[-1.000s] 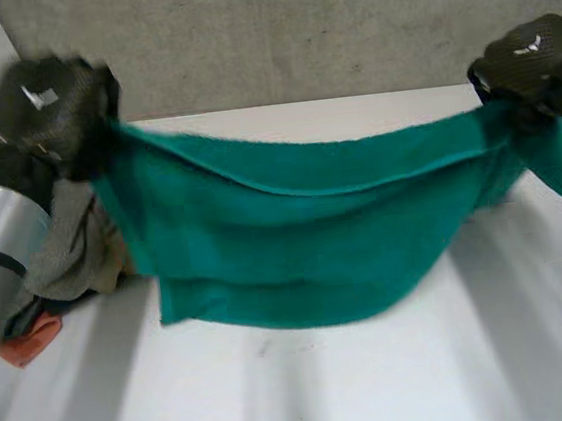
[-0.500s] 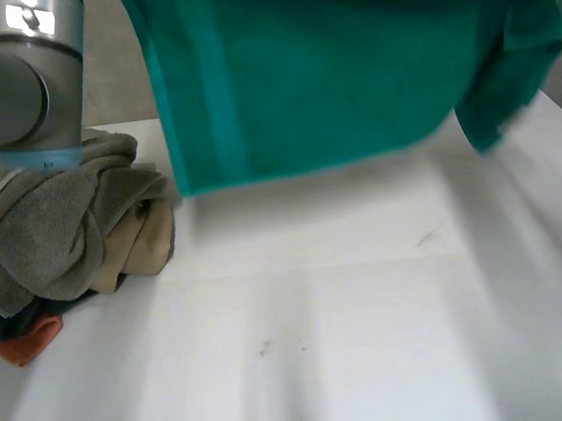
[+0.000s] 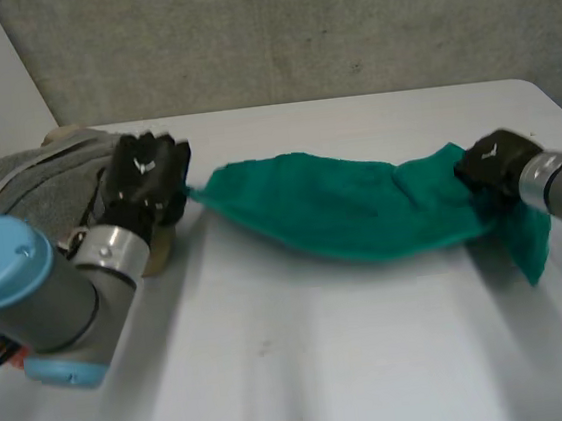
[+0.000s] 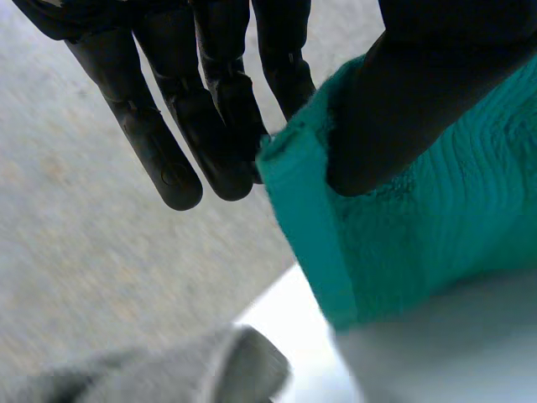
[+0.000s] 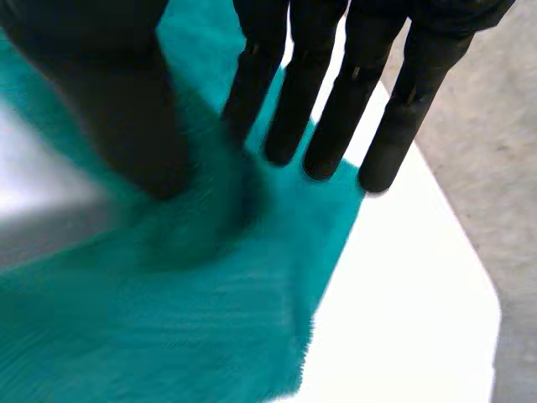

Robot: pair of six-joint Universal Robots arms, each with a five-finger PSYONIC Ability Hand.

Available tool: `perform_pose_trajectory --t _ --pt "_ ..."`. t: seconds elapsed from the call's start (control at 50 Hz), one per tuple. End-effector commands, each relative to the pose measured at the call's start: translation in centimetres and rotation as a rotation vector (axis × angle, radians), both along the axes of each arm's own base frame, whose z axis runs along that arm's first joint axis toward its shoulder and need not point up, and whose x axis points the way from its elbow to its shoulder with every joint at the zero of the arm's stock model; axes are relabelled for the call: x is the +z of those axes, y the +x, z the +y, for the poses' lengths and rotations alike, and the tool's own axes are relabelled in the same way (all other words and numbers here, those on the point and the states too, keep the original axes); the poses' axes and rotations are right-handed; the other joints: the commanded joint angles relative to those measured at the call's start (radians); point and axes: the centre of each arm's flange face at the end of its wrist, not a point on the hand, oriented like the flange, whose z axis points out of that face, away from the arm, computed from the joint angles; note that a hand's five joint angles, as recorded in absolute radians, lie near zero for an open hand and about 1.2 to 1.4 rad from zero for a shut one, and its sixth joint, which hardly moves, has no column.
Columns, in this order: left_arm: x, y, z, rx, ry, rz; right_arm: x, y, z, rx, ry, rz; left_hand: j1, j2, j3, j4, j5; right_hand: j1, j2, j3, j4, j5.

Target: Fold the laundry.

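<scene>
Green towel down from the air onto the table.

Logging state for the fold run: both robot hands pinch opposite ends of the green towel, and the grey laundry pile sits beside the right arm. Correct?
One error: the grey laundry pile sits beside the left arm, not the right, as the head view shows. The rest holds: the left robot hand and the right robot hand pinch opposite ends of the green towel.

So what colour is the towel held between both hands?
Plain teal-green towel; head view shows it best.
</scene>
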Motion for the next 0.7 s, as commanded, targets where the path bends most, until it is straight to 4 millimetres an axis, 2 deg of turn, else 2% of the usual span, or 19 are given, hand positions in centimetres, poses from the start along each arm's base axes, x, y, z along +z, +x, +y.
perform_pose_trajectory --t 0.02,0.1,0.12,0.2,0.28,0.4,0.44,0.5,0.7 --pt "1.0 0.2 1.0 -0.003 -0.016 0.008 -2.0 -0.5 -0.5 -0.081 -0.045 -0.096 0.233 0.194 0.198 0.194 0.239 -0.583 -0.57 -0.597 -0.6 -0.594" --pt "2.6 0.4 1.5 -0.004 -0.051 0.026 1.1 -1.2 0.5 -0.161 -0.082 -0.222 0.233 0.194 0.198 0.194 0.239 -0.61 -0.597 -0.624 -0.627 -0.621" --pt "2.9 0.5 1.6 -0.002 -0.059 0.03 2.1 -2.0 1.0 -0.201 -0.084 -0.267 0.233 0.194 0.198 0.194 0.239 -0.607 -0.594 -0.621 -0.624 -0.618" --pt "3.9 0.8 2.2 -0.002 -0.081 0.042 2.6 -5.0 1.8 -0.327 -0.048 -0.363 0.233 0.194 0.198 0.194 0.239 -0.575 -0.562 -0.589 -0.592 -0.586" --pt "4.2 1.1 2.8 -0.002 -0.086 0.044 2.6 -6.6 3.3 -0.406 -0.003 -0.423 0.233 0.194 0.198 0.194 0.239 -0.539 -0.526 -0.553 -0.557 -0.55" --pt "4.0 1.2 3.3 -0.002 -0.077 0.042 0.0 -7.8 6.2 -0.479 0.174 -0.42 0.233 0.194 0.198 0.194 0.239 -0.39 -0.377 -0.404 -0.407 -0.401" --pt "3.9 1.2 3.3 -0.003 -0.074 0.041 -1.4 -7.6 7.6 -0.477 0.236 -0.421 0.233 0.194 0.198 0.194 0.239 -0.285 -0.272 -0.299 -0.302 -0.295" --pt "3.8 1.2 3.4 -0.003 -0.07 0.039 -2.7 -7.3 8.5 -0.453 0.266 -0.435 0.233 0.194 0.198 0.194 0.239 -0.257 -0.244 -0.272 -0.275 -0.268" --pt "3.1 1.1 3.5 -0.026 -0.052 0.029 -4.2 -6.9 8.1 -0.425 0.202 -0.461 0.233 0.194 0.198 0.194 0.239 -0.293 -0.28 -0.307 -0.31 -0.304"
